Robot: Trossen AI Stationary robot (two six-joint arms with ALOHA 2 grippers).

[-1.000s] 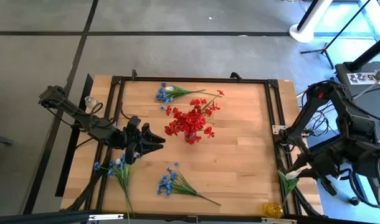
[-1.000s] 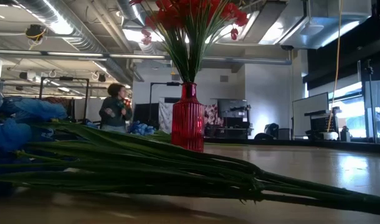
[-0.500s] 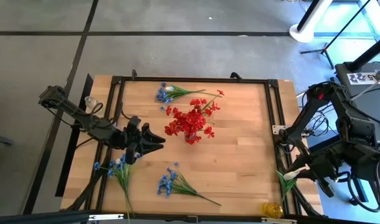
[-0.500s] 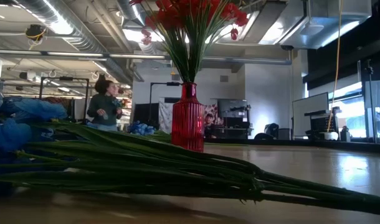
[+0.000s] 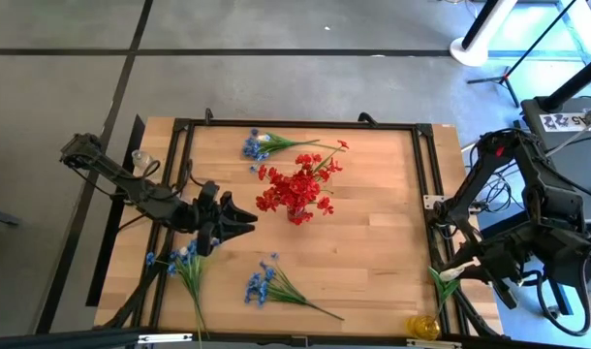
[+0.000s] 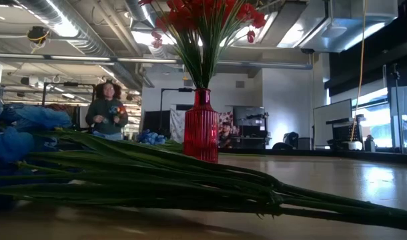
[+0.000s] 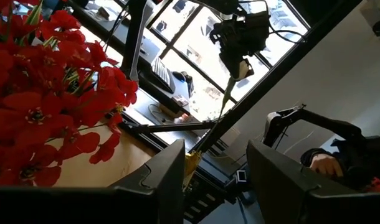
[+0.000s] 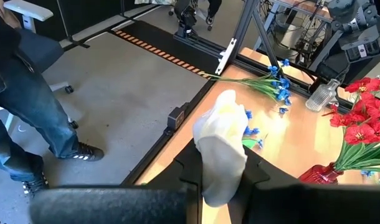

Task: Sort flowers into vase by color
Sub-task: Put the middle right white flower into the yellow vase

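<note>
1. The right gripper (image 5: 457, 274) hangs past the table's (image 5: 373, 242) right edge near its near corner; its jaws pinch a white flower (image 8: 221, 146), green stem (image 5: 443, 287) trailing below.
2. The left gripper (image 5: 245, 222) hovers over the table's left half, jaws spread and holding nothing; the red flowers (image 5: 297, 189) in the red vase (image 6: 201, 127) stand just right of it.
3. Blue sprigs (image 5: 262, 282) lie loose on the near side; another (image 5: 259, 145) lies at the far edge.
</note>
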